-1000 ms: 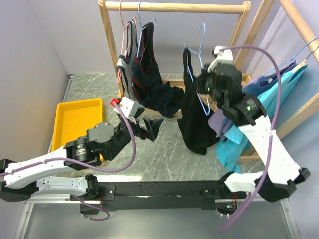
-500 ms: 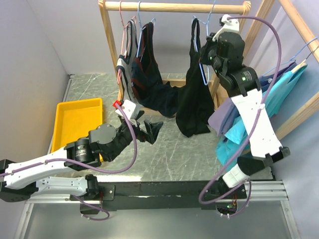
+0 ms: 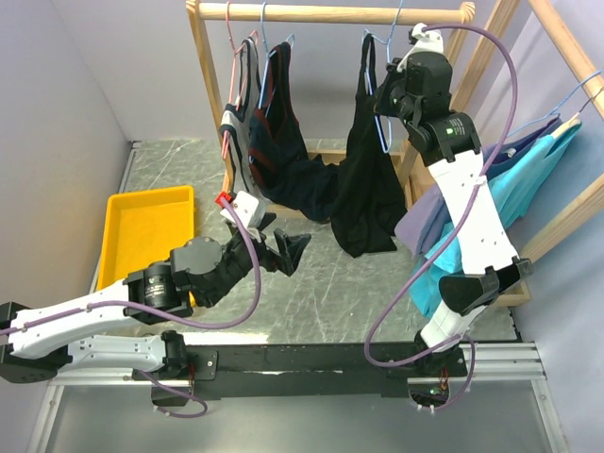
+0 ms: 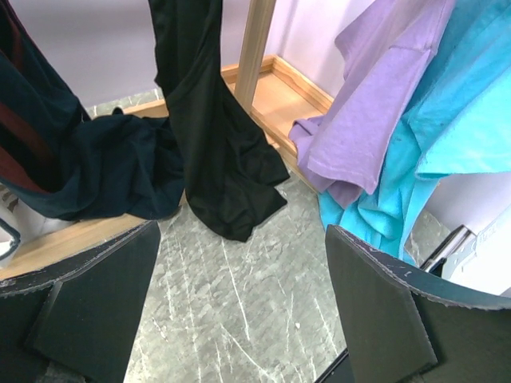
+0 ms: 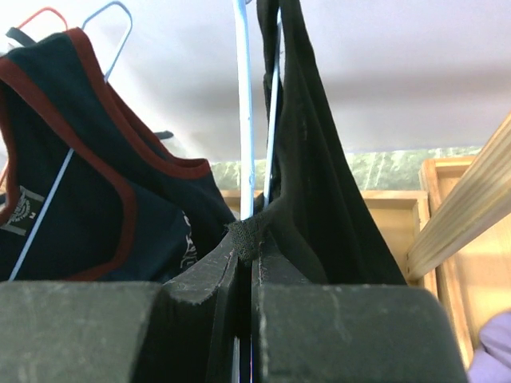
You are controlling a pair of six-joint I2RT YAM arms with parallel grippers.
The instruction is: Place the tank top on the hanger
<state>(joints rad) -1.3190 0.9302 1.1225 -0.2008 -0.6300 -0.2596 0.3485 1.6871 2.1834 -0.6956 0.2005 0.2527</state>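
The right hand (image 5: 246, 267) pinches shut on the wire of the light-blue hanger (image 5: 243, 120), likely to steady its hook at the far wooden rail (image 3: 330, 13). The black tank top (image 5: 319, 199) hangs on it. The left hand (image 3: 286, 247) hovers open, near and left, over the table (image 3: 311, 293).

The tank top (image 3: 366, 193) hangs on the hanger (image 3: 383, 138), up at the wooden rail (image 3: 321, 13). The right gripper (image 3: 386, 98) pinches the hanger.
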